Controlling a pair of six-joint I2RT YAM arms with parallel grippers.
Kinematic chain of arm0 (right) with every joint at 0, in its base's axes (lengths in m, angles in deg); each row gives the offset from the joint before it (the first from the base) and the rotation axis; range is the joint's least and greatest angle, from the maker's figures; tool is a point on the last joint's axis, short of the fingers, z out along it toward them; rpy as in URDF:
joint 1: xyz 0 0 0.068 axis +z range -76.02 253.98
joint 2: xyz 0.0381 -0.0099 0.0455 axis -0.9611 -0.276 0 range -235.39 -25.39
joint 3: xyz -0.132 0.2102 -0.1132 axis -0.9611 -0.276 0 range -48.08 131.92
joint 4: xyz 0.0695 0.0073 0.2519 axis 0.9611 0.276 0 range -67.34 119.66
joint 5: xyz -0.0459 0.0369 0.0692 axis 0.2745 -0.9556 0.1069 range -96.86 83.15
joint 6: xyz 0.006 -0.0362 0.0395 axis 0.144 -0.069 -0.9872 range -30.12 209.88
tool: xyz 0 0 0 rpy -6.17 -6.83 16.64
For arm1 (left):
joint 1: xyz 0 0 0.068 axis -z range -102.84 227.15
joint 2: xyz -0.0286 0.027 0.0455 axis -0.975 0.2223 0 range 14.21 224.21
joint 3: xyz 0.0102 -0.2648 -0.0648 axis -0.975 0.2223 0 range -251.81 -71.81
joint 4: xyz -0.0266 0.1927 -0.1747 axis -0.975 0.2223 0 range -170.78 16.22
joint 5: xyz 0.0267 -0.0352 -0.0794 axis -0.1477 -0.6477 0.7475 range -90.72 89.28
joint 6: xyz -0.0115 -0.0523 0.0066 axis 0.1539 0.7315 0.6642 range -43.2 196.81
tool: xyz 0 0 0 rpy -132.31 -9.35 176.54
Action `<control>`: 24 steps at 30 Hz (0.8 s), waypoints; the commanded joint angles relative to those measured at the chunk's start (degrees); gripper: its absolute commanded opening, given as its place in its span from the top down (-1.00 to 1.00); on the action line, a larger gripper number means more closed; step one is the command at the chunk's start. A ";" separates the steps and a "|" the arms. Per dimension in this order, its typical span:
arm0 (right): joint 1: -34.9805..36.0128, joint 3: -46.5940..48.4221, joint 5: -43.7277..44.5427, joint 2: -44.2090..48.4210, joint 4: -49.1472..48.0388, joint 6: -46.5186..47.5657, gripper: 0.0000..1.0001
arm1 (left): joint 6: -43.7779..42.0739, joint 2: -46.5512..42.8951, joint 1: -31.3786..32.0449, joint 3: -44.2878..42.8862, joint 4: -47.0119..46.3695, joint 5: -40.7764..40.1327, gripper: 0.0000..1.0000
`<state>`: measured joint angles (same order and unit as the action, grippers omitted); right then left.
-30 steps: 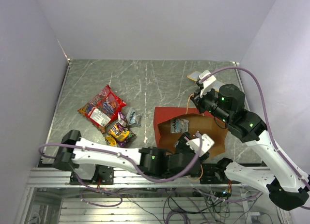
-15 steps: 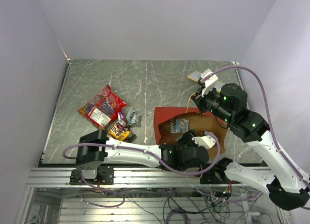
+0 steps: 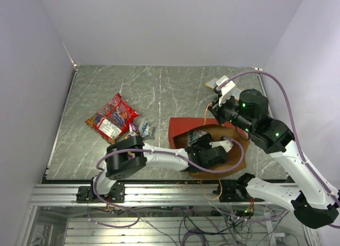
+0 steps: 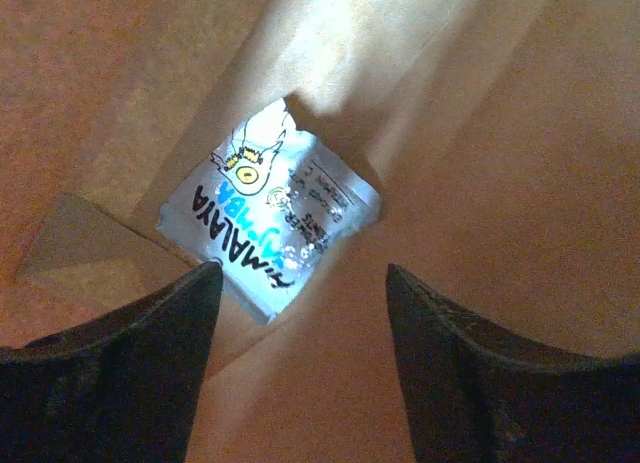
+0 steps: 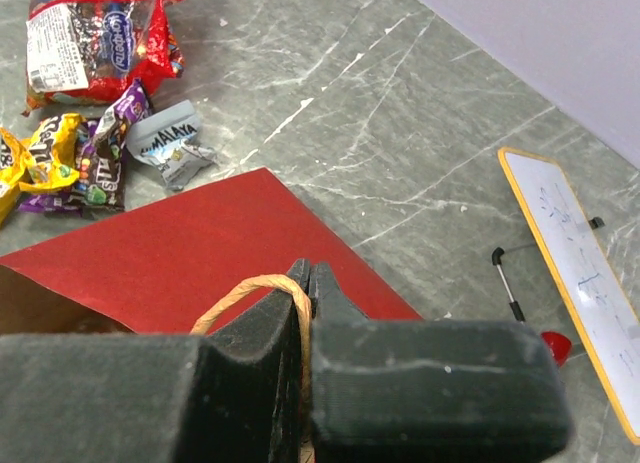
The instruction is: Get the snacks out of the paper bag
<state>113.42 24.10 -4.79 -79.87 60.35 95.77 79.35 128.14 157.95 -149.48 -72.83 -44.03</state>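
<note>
Left gripper, jaws spread and empty, has pushed inside the brown kraft paper bag, now poised to grab a silver-blue foil packet.

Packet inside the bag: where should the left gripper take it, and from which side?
Probably pinch the near corner of the packet, coming straight in through the mouth of the bag: it lies flat against the paper, that corner pointing between the fingers of the open left gripper.

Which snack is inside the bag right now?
The silver-blue packet ahead of the open left fingers, on the bag's brown floor. Its twin and the red chip bag lie out on the table.
</note>
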 commanded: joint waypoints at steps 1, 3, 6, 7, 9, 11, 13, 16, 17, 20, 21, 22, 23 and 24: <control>0.03 2.41 -1.20 -0.09 0.99 2.04 1.00 | 0.22 3.72 -3.55 -4.72 0.91 1.70 -0.60; 0.10 1.97 -1.22 0.42 1.11 3.25 1.00 | 0.46 4.91 -4.33 -5.61 0.52 1.27 -0.67; 0.05 -0.37 -1.31 1.95 -0.95 4.56 1.00 | 0.68 6.59 -4.88 -5.95 -0.52 0.14 -0.91; 0.04 -0.87 -1.43 2.22 -1.29 4.77 1.00 | 1.06 7.20 -5.06 -6.27 -0.58 -0.11 -0.95; 0.02 -0.93 -1.99 2.19 -1.30 4.96 1.00 | 1.75 8.45 -5.48 -7.02 -0.27 -0.96 -0.96; 0.07 -0.25 -2.60 1.90 -0.70 5.45 1.00 | 2.29 9.56 -6.02 -7.80 0.03 -0.85 -0.96; 0.05 -0.02 -2.90 1.89 -0.30 6.42 1.00 | 2.99 10.73 -6.61 -8.54 0.08 -0.04 -0.96; 0.08 0.02 -2.95 2.29 -0.13 7.71 1.00 | 3.48 12.92 -7.49 -9.99 0.47 0.74 -0.97; 0.08 0.06 -2.86 2.40 0.00 8.07 1.00 | 3.70 13.95 -7.75 -10.56 1.10 0.60 -0.95; 0.04 0.06 -2.62 2.56 0.14 8.70 1.00 | 3.77 15.82 -8.63 -11.97 2.58 1.16 -0.86; 0.02 0.06 -2.67 2.56 0.09 8.82 1.00 | 3.55 16.10 -8.90 -12.13 2.57 1.23 -0.82; 0.03 0.06 -2.75 2.53 0.02 8.88 1.00 | 3.19 16.30 -9.23 -11.97 2.26 1.48 -0.77; 0.10 0.06 -2.81 2.47 -0.05 9.00 1.00 | 2.91 16.52 -9.50 -11.86 2.05 1.70 -0.71; 0.04 0.02 -2.96 2.42 -0.15 9.04 1.00 | 2.68 16.72 -9.83 -11.85 2.18 1.74 -0.62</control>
<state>113.44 23.70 -7.19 -78.16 60.66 103.49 82.04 142.22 149.58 -161.13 -72.41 -43.90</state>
